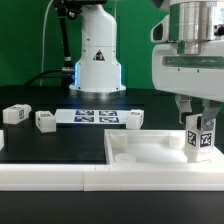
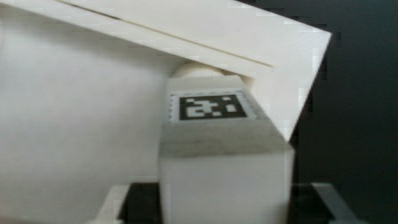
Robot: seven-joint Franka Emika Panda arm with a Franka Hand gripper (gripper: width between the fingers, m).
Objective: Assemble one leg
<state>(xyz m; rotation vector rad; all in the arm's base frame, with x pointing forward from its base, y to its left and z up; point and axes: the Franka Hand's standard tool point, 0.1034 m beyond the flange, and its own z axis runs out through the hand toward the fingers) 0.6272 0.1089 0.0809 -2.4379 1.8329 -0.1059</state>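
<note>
My gripper (image 1: 200, 124) is shut on the leg (image 1: 200, 140), a small white post with a black-and-white tag. It holds the leg upright at the near right corner of the large white tray-like piece (image 1: 150, 158). In the wrist view the leg (image 2: 222, 150) runs out from between the fingers (image 2: 121, 200), with its tag facing the camera. Its far end meets the corner of the tray-like piece (image 2: 89, 110). The contact point is hidden.
Three more white legs lie on the black table: two at the exterior view's left (image 1: 14, 114) (image 1: 45, 120) and one behind the tray piece (image 1: 134, 119). The marker board (image 1: 95, 116) lies between them. The robot base (image 1: 97, 60) stands behind.
</note>
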